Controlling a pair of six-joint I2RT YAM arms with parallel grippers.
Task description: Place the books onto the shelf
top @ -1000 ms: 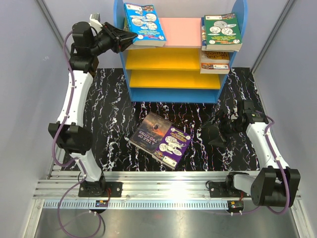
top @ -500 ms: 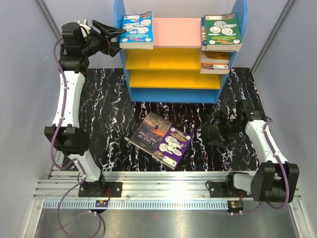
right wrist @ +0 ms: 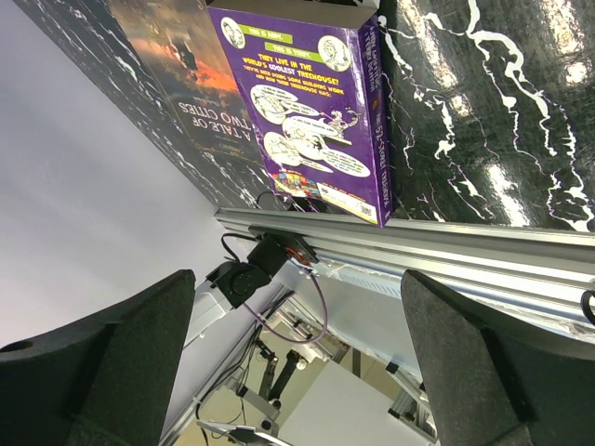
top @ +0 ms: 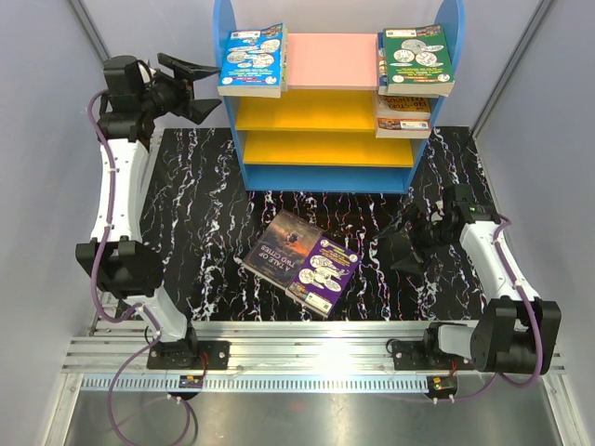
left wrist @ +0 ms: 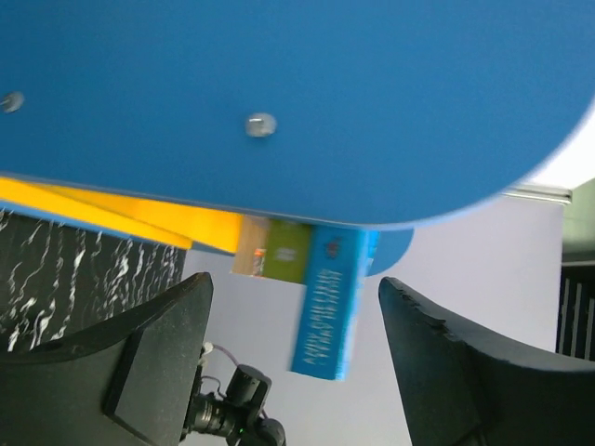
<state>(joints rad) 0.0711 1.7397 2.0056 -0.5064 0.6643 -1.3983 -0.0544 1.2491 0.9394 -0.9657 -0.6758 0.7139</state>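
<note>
The shelf (top: 223, 37) with blue sides, a pink top board and two yellow boards stands at the back. A blue book (top: 253, 60) lies on the left end of its top board, and a green-covered stack (top: 416, 58) lies on the right end. More books (top: 403, 116) rest on the upper yellow board. My left gripper (top: 216, 90) hangs open just left of the shelf, clear of the blue book (left wrist: 330, 311). On the table lie a dark brown book (top: 284, 243) and a purple book (top: 323, 271). My right gripper (top: 395, 253) stands open and empty to their right.
The shelf's blue side panel (left wrist: 279, 93) fills the upper part of the left wrist view, close in front of the fingers. Grey walls close in on both sides of the black marbled table (top: 195, 204). An aluminium rail (top: 307, 348) runs along the near edge.
My left gripper has opened, let go of the blue book and drawn back to the left. The book now lies flat on the top board. The right arm has barely moved.
</note>
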